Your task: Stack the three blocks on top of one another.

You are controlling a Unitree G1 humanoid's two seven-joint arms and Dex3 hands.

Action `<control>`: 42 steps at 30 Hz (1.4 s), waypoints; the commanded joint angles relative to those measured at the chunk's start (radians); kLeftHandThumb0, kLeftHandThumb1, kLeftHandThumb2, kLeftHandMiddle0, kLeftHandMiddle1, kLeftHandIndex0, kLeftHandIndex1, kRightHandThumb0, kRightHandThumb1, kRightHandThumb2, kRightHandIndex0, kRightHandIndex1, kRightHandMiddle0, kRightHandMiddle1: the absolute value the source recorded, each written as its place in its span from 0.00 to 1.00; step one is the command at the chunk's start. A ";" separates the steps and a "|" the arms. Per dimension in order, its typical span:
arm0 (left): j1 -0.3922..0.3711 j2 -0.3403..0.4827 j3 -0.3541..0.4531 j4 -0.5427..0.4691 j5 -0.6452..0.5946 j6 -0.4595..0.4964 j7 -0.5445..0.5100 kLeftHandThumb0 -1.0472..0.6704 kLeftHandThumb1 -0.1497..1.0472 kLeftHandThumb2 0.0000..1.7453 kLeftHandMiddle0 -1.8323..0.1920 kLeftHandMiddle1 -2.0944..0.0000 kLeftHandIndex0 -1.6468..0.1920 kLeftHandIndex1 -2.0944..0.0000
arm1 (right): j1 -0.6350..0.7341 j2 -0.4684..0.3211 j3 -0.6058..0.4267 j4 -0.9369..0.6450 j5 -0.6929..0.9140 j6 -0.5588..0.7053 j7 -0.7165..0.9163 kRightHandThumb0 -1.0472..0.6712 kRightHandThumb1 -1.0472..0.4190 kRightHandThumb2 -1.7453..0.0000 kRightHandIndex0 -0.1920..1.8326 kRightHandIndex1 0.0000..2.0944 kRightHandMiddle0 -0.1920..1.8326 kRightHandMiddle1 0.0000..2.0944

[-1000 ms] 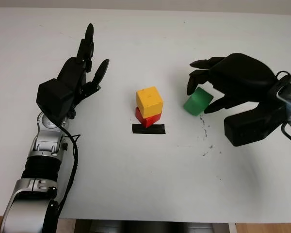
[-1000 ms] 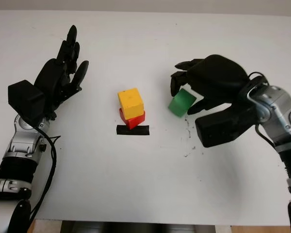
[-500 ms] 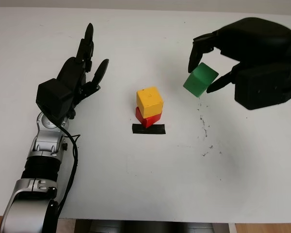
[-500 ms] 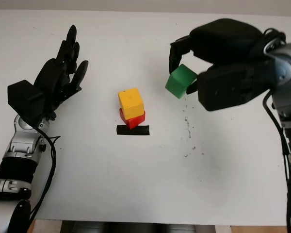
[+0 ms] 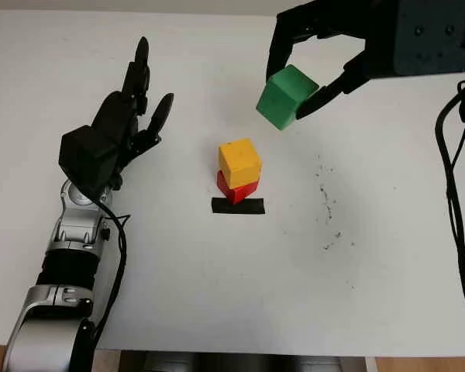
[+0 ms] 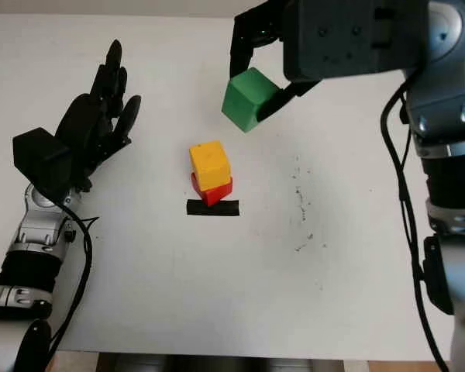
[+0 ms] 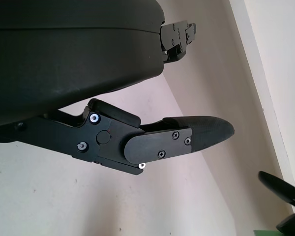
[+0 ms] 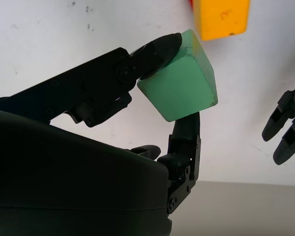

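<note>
Green cube block [image 5: 285, 96] pinched in right hand [image 5: 349, 39] fingertips [image 8: 160, 48], above-right of yellow cube block [image 5: 239, 162] on red cube block [image 5: 233, 188]; left hand [image 5: 124, 128] open, far left.

My head's two eye views look forward and down at the white table [image 5: 217, 310], sharing the yellow block [image 5: 239, 161] on the red. My right wrist view sits close over the green block [image 8: 179, 83]; my left wrist view hugs its own hand [image 7: 137, 142].

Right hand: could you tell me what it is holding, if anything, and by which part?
The right hand holds the green block in the air, fingertips pinching opposite faces. The left hand is open, over the table.
</note>
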State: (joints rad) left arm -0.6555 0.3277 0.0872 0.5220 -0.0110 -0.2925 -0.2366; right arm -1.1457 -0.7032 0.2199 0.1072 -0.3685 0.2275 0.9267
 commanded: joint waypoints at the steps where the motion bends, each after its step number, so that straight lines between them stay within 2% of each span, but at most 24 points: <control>1: -0.002 -0.003 0.003 -0.014 -0.005 0.007 0.002 0.15 1.00 0.32 1.00 1.00 1.00 1.00 | -0.047 0.023 0.014 -0.028 -0.003 0.056 0.017 0.35 0.08 0.97 0.27 0.03 0.27 0.75; 8: 0.002 -0.003 0.001 -0.025 0.001 0.020 0.012 0.15 1.00 0.31 1.00 0.99 1.00 1.00 | -0.087 0.059 0.084 -0.094 -0.061 0.236 0.071 0.34 0.05 0.96 0.26 0.03 0.25 0.75; 18: -0.005 -0.009 -0.003 -0.014 0.005 0.004 0.014 0.16 1.00 0.32 1.00 0.99 1.00 1.00 | -0.051 0.100 0.103 -0.162 -0.064 0.340 0.055 0.34 0.04 0.97 0.26 0.03 0.24 0.77; 34: -0.003 -0.010 0.001 -0.014 0.011 0.005 0.025 0.15 1.00 0.32 1.00 0.98 1.00 0.99 | -0.027 0.120 0.113 -0.201 -0.037 0.446 0.052 0.34 0.05 0.97 0.26 0.02 0.25 0.77; 42: 0.001 -0.012 0.002 -0.017 0.008 0.005 0.028 0.15 1.00 0.31 1.00 0.98 1.00 0.98 | -0.003 0.106 0.113 -0.188 -0.002 0.430 0.058 0.35 0.04 0.97 0.25 0.02 0.24 0.76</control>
State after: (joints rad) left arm -0.6554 0.3142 0.0871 0.5130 -0.0048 -0.2774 -0.2124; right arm -1.1523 -0.5865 0.3374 -0.0722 -0.3808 0.6649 0.9811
